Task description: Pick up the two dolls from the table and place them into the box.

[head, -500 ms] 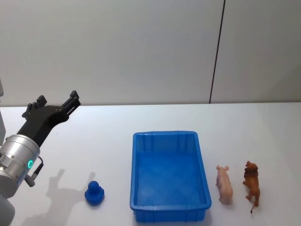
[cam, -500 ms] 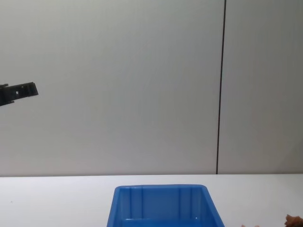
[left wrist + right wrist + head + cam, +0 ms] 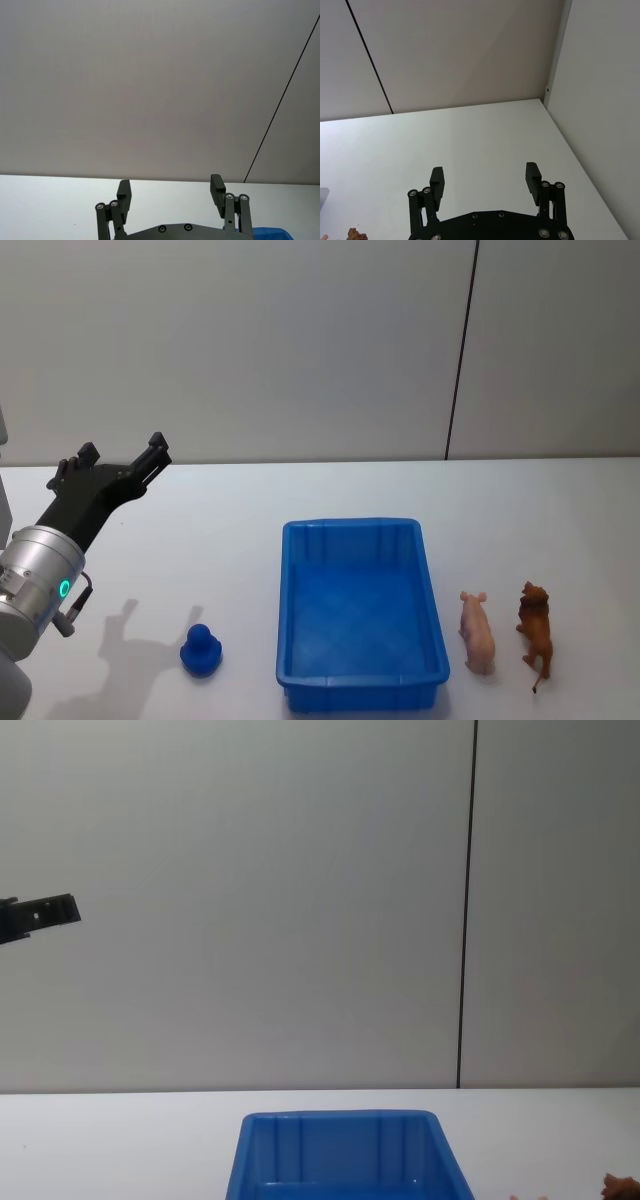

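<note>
Head view: one box point(image 3: 350, 528), bright blue, bare inside, sits on the white surface point(image 3: 220, 530) a bit right of centre. Three small toys counted. One pink pig point(image 3: 477, 632) lies just right of the box; one brown lion point(image 3: 536, 632) lies just beyond the pig, apart from it. One blue toy point(image 3: 201, 651) sits left of the box, well apart from it. Left pincer point(image 3: 123, 446) hangs high over the left side of the surface, fingers spread wide, nothing between them. Room: plain grey wall point(image 3: 250, 340) behind, one dark vertical seam point(image 3: 460, 350) right of centre. Left wrist view: left pincer point(image 3: 170, 186) gaping and empty, white surface point(image 3: 50, 195) below it, one corner of the box point(image 3: 270, 233) at the edge. Right wrist view: right pincer point(image 3: 485, 173) also wide apart, holding nothing, above bare surface point(image 3: 470, 130) near a wall corner; a scrap of the lion point(image 3: 356, 233) at the edge. Chest view: far rim of the box point(image 3: 340, 1118) low in the middle, tip of the left pincer point(image 3: 40, 912) high at the left, lion point(image 3: 620, 1185) barely in at the lower right.
</note>
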`<act>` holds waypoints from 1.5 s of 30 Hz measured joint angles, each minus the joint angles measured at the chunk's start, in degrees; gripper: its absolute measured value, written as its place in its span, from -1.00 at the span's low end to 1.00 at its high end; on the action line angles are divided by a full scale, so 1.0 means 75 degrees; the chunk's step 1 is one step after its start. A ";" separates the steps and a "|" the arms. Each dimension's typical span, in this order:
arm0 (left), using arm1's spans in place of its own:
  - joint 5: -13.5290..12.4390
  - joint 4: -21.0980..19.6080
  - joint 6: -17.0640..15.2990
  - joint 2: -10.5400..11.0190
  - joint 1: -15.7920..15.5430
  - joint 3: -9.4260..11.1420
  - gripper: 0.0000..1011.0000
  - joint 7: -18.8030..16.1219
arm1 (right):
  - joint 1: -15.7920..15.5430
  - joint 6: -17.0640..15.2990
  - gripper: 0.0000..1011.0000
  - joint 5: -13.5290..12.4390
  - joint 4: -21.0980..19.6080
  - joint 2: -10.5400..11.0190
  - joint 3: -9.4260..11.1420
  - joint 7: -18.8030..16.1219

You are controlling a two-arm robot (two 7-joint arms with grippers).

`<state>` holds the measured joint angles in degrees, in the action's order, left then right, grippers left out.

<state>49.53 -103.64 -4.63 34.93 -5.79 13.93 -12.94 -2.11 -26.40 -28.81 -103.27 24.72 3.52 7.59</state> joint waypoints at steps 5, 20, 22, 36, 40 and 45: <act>0.0000 0.0000 0.0000 0.0000 0.0000 0.0000 0.98 0.0000 | 0.0000 0.0000 0.98 0.0000 0.0000 0.0000 0.0000 0.0000; 0.0000 0.0000 0.0000 0.0000 0.0000 0.0000 0.98 0.0000 | -0.0019 0.0003 0.98 0.0023 0.0000 0.0031 0.0013 -0.0097; 0.0000 0.0000 0.0000 0.0000 0.0000 0.0000 0.98 0.0000 | -0.0036 0.0005 0.98 0.0034 0.0000 0.0056 0.0023 -0.0166; -0.0383 0.0107 0.0028 -0.0129 -0.0077 0.0120 0.98 0.0128 | -0.0088 0.0228 0.98 0.0169 0.0006 0.0080 -0.0077 -0.0455; -0.0724 0.0199 0.0065 -0.0248 -0.0151 0.0230 0.98 0.0250 | -0.0059 0.0570 0.98 0.0342 0.0039 -0.0008 -0.0321 -0.0577; -0.1253 0.0346 0.0123 -0.0430 -0.0258 0.0397 0.98 0.0444 | -0.0020 0.1021 0.98 0.0559 0.0080 -0.0130 -0.0633 -0.0736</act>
<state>40.13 -101.05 -3.71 31.70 -7.73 16.90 -9.61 -2.26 -18.74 -24.62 -102.68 23.75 -1.22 2.07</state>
